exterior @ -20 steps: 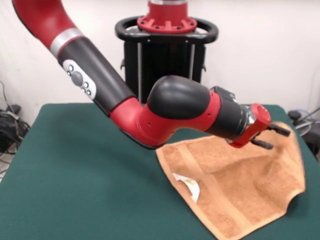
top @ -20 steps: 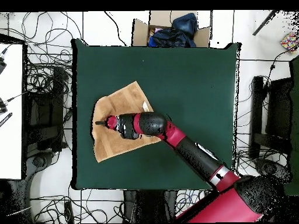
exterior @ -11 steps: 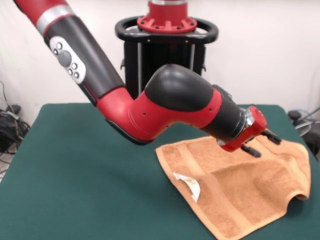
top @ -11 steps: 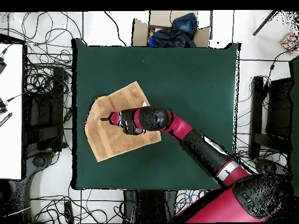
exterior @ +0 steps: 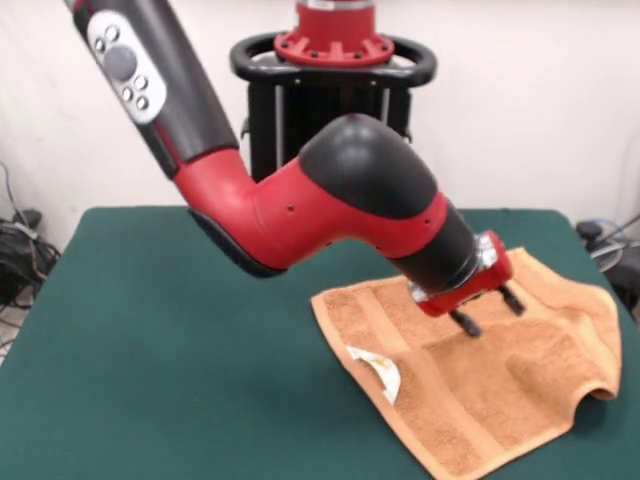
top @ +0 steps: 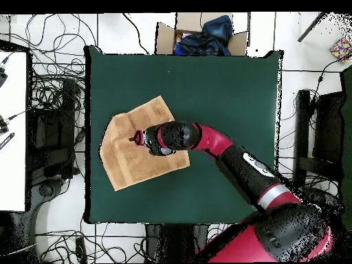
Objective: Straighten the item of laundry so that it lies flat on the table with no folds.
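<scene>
Towel (exterior: 480, 380), orange-tan terry cloth, lies on the dark green table (exterior: 150, 340) toward the right side in the front view, and near the left edge in the overhead view (top: 134, 155). A small white tag (exterior: 378, 368) sits curled at its near-left hem; any writing on it is too small to read. Flat woven bands run along the towel near its ends. The cloth is not flat: a raised fold stands in its right half, and the right edge curls in a rounded wave on the table.

The gripper (exterior: 487, 310) hangs just above the middle of the towel, its two dark fingers (exterior: 465, 322) spread apart and holding nothing. The red and black arm (exterior: 330, 210) slants down to it from the upper left.

In the overhead view a cardboard box (top: 199, 38) holding dark cloth sits past the table's top edge.
</scene>
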Controlling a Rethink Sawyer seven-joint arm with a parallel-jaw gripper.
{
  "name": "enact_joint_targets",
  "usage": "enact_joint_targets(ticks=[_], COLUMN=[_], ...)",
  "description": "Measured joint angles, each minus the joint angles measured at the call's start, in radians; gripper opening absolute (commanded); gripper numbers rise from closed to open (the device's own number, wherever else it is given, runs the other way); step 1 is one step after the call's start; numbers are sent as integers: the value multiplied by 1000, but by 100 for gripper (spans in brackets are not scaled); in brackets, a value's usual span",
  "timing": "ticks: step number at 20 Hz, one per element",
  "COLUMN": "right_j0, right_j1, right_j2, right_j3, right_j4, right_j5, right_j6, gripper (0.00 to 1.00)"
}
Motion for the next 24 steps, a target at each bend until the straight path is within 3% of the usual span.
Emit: enact_joint_targets(ticks=[3, 7, 10, 16, 21, 24], right_j0=[144, 272, 441, 701, 948, 1005], right_j1=[-83, -151, -211, -224, -186, -162], right_j2=[-149, -249, -402, -662, -911, -990], right_j3=[-33, -50, -71, -106, -128, -130], right_j4=[-21, -11, -11, -11, -11, -11], right_j5=[0, -1, -13, -142, -324, -396], right_j6=[18, 64, 165, 397, 678, 773], gripper=[100, 100, 100, 100, 100, 100])
